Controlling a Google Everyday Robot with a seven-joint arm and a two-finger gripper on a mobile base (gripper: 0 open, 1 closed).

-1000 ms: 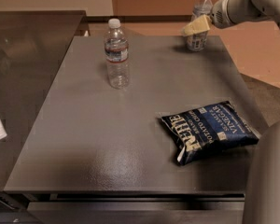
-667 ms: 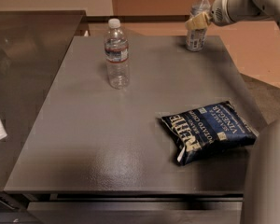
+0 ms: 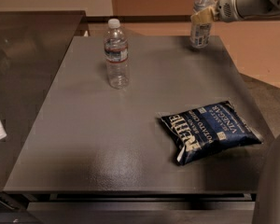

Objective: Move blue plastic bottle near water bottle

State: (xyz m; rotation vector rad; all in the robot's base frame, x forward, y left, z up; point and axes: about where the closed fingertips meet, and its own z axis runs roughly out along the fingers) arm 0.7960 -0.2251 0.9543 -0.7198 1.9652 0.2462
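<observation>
The upright bluish plastic bottle (image 3: 200, 34) with a pale label stood at the grey worktop's (image 3: 130, 125) far right. The gripper (image 3: 204, 16) was at its shoulder, its hold impossible to tell. The clear ribbed water bottle (image 3: 116, 55) stood well to the left.

2 bottles (image 3: 116, 55) (image 3: 200, 31), 1 chip bag (image 3: 209, 129) — 1 gripper (image 3: 203, 17) at far-right bottle.
</observation>
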